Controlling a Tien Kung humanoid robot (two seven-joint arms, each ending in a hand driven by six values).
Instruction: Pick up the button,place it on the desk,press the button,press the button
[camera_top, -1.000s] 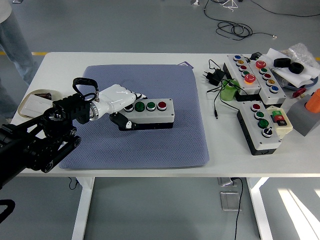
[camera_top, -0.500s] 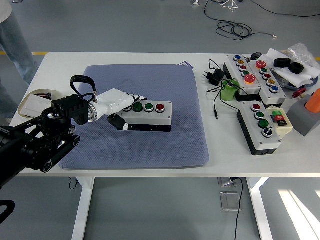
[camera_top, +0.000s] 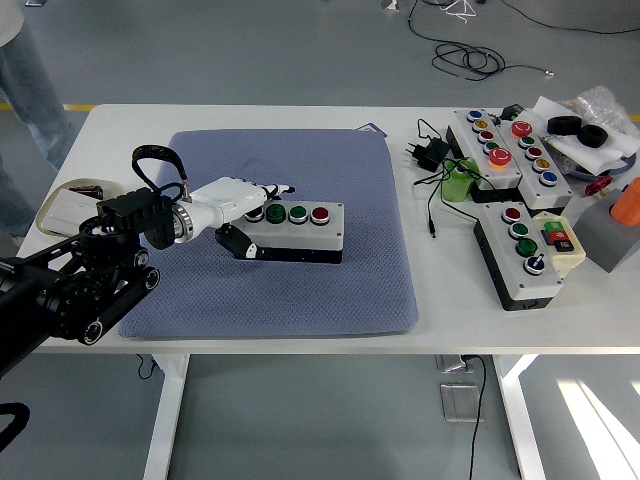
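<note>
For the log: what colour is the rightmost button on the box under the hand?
Red, on the button box; clearest in the head view.

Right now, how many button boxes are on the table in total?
5. One button box lies on the blue mat, with the left hand at its left end. Four more boxes sit at the table's right side. Clutter there may hide others.
</note>
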